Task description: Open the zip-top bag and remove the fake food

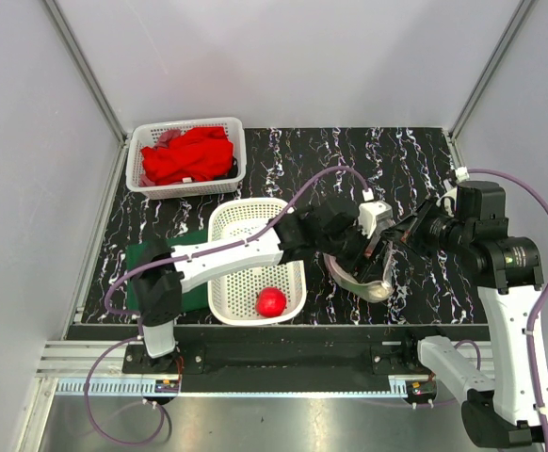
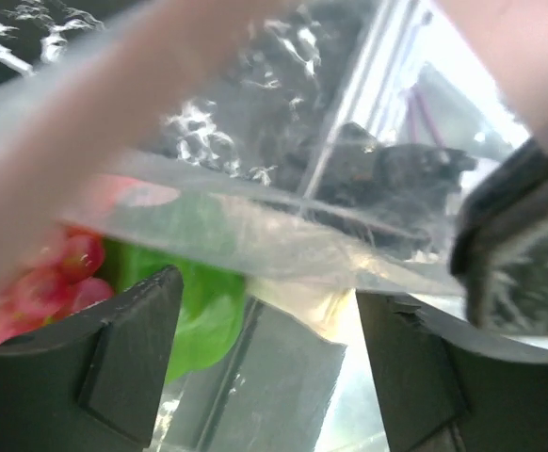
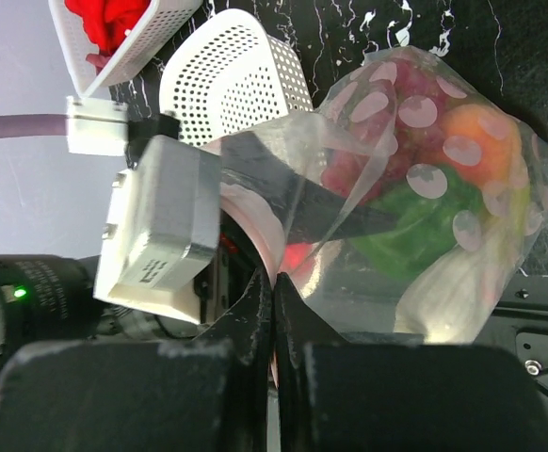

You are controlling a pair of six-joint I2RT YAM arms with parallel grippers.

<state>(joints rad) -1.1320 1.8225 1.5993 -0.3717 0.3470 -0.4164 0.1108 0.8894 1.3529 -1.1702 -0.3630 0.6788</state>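
Zip-top bag (image 3: 425,188) hangs right of centre above the desk (image 1: 425,160) between both arms: right claw (image 3: 272,315) pinched tight on its near edge, left claw (image 2: 265,294) spread wide at the film, fake food (image 3: 415,226) bunched beyond.

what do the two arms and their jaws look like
Both the left arm and the right arm have white links joined by black cylindrical joints. A thin purple cable loops along each. The jaws are dark, flat, matte slabs, and the left wrist carries a pale grey box.
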